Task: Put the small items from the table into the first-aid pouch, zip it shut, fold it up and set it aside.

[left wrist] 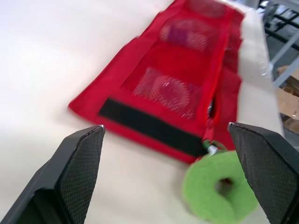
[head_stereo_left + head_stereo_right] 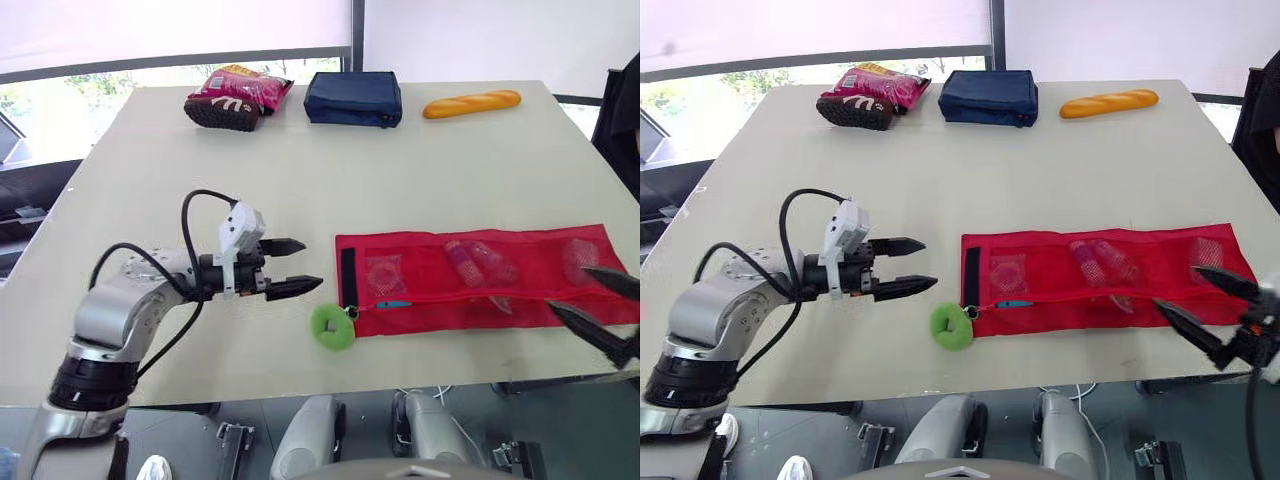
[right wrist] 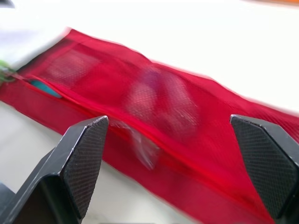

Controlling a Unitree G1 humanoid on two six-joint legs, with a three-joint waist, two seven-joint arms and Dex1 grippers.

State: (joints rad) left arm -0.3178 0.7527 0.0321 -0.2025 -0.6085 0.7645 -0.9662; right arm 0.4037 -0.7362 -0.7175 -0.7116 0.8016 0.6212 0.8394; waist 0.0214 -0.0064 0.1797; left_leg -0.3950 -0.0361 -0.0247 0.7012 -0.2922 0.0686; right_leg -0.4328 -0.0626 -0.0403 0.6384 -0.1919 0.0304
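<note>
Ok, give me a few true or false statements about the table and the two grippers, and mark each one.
1. The red pouch lies unfolded, flat on the table. True.
2. The left gripper is shut on the green ring. False: it is open and apart from the ring.
3. The right gripper is open at the pouch's right end. True.
4. The bread loaf sits inside the pouch. False: it lies at the table's far edge, beside the navy bag.

The pouch (image 2: 480, 280) lies between left pincer (image 2: 311, 264) and right pincer (image 2: 568, 288) at the table's (image 2: 300, 170) near edge, a bag (image 2: 353, 98) far behind.
</note>
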